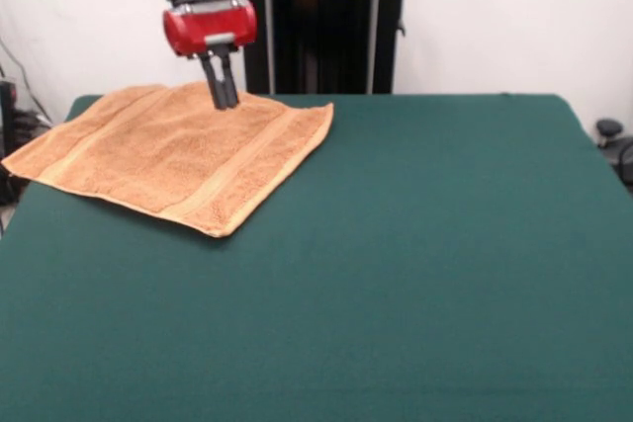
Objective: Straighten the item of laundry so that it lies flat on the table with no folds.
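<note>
The light orange-tan terry towel lies spread on the dark green table at the far left in the front view. Its left corner reaches the table's left edge. Woven stripe bands run near its right and left edges. It looks flat, with no clear fold showing. My gripper comes down from above over the towel's far edge. Its two dark fingers are close together, with the tips at or just above the cloth. I cannot tell whether they pinch any cloth.
The robot's black pedestal stands behind the table's far edge. Dark objects sit off the table at the far right. A white wall is behind.
</note>
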### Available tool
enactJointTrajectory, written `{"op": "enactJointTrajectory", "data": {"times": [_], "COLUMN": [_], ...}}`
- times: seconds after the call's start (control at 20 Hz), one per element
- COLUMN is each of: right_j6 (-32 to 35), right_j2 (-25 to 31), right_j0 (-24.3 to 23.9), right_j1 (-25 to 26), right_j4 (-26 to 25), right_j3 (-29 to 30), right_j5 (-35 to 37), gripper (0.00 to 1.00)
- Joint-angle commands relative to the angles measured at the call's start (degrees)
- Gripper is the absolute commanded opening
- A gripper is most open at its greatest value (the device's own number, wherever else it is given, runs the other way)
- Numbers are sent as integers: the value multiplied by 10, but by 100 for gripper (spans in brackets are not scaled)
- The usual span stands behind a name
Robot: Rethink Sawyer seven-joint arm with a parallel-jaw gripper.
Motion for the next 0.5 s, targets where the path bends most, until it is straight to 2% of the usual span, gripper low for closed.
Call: {"op": "enactJointTrajectory", "data": {"times": [0.05,0.25,0.5], "right_j6": [70,64,62], "right_j2": [-65,-106,-118], "right_j0": [83,115,117], "right_j1": [53,70,45], "right_j4": [-45,-43,-55], "right_j3": [-83,-105,-103], "right_j5": [-89,-124,-116], "gripper": [0,0,0]}}
